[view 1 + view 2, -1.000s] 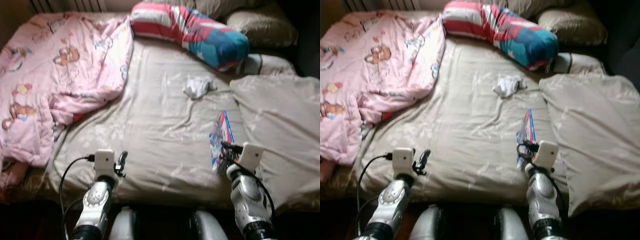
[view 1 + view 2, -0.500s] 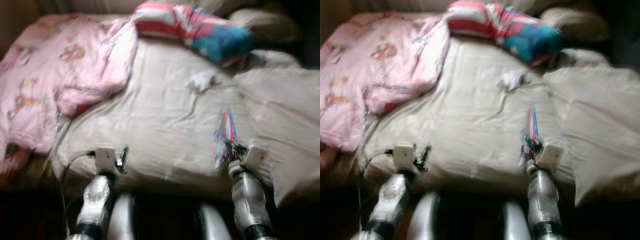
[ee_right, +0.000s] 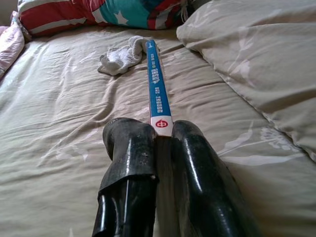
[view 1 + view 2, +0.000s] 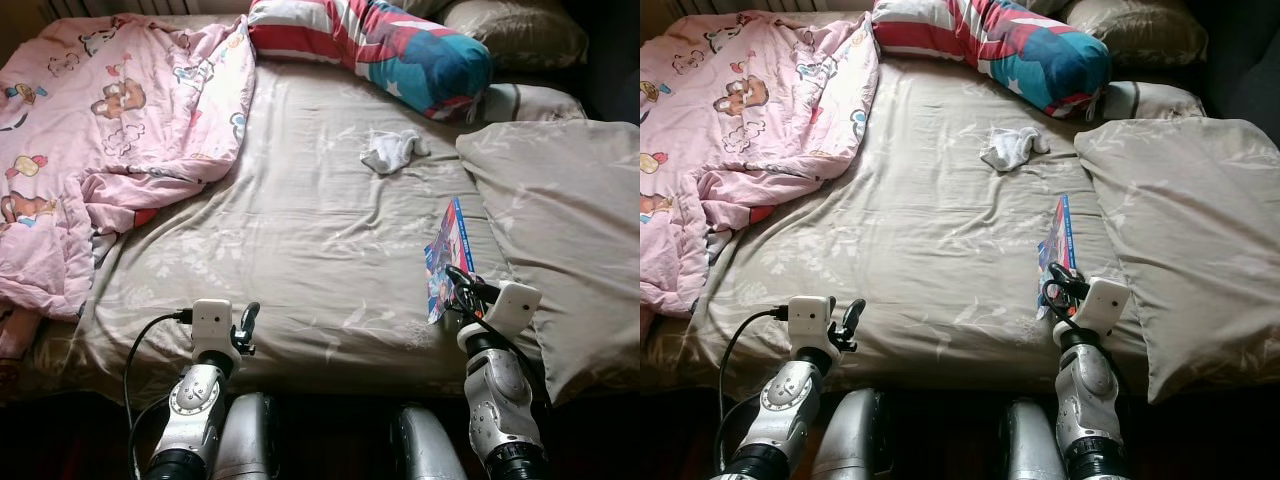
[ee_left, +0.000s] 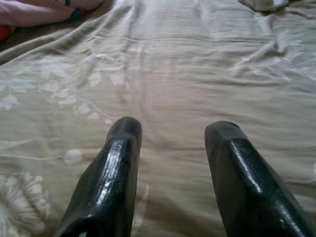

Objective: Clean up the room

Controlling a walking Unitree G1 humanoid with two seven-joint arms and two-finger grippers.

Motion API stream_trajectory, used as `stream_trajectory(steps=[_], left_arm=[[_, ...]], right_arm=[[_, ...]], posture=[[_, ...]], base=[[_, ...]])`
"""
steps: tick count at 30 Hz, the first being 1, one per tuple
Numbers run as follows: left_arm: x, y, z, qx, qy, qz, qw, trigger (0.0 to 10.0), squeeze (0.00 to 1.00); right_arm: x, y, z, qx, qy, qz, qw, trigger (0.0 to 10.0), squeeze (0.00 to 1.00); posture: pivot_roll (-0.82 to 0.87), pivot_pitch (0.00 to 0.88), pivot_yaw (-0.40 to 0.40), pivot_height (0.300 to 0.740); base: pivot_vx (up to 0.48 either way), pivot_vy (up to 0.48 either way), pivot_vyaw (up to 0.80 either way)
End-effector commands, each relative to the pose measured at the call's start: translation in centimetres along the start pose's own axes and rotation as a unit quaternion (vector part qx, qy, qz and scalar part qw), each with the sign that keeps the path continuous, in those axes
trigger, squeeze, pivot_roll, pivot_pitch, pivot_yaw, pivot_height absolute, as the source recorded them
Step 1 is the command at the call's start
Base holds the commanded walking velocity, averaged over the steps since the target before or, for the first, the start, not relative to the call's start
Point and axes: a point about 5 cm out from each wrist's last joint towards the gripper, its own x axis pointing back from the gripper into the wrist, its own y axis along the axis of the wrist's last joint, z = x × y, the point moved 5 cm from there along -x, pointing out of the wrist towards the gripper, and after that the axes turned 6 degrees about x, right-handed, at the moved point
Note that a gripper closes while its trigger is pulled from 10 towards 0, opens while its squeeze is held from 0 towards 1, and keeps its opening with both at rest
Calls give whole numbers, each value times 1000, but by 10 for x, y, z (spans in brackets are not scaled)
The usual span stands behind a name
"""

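A beige bed (image 4: 300, 250) spans the view. At its near edge, the right gripper (image 3: 160, 129) clamps a thin book (image 4: 445, 255) upright on its edge; the left gripper (image 5: 170, 133) hovers with fingers apart over bare sheet. Beyond the book lies a white sock (image 4: 392, 150), then a striped pillow (image 4: 380, 45). A pink duvet (image 4: 90, 130) is heaped left.

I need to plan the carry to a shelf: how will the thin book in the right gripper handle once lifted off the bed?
The book looks thin and probably light. The right gripper pinches only its near end, spine edge up, so the far end may droop or swing. Its cover looks glossy, so it could slip between the fingers if jerked.
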Motion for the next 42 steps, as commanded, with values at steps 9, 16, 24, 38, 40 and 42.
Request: stream_trajectory(steps=[9, 16, 24, 38, 40, 42], left_arm=[[3, -5, 4, -2, 3, 12, 1000, 10000, 0], [2, -3, 5, -4, 4, 9, 1000, 10000, 0], [2, -3, 9, -7, 6, 10, 1000, 10000, 0], [2, -1, 10, -13, 1, 9, 1000, 10000, 0], [2, -1, 10, -14, 1, 10, 1000, 10000, 0], [2, -1, 11, -15, 1, 10, 1000, 10000, 0]], right_arm=[[-4, 13, -6, 11, 1, -24, 1000, 10000, 0], [-5, 13, -10, 10, -5, -21, 1000, 10000, 0], [-9, 12, -31, 10, -38, -5, 999, 10000, 0], [-16, 4, -57, -129, -39, 33, 990, 10000, 0], [-18, 11, -55, -159, -23, 16, 987, 10000, 0], [-20, 17, -52, -186, -4, 0, 982, 10000, 0]], posture=[[-21, 217, 35, 622], [-19, 212, 37, 622], [-14, 206, 40, 622], [-5, 218, 61, 622], [0, 222, 66, 622], [-1, 224, 69, 622]], base=[[283, 0, 0], [257, 0, 0], [0, 0, 0], [0, 0, 0], [0, 0, 0], [0, 0, 0]])
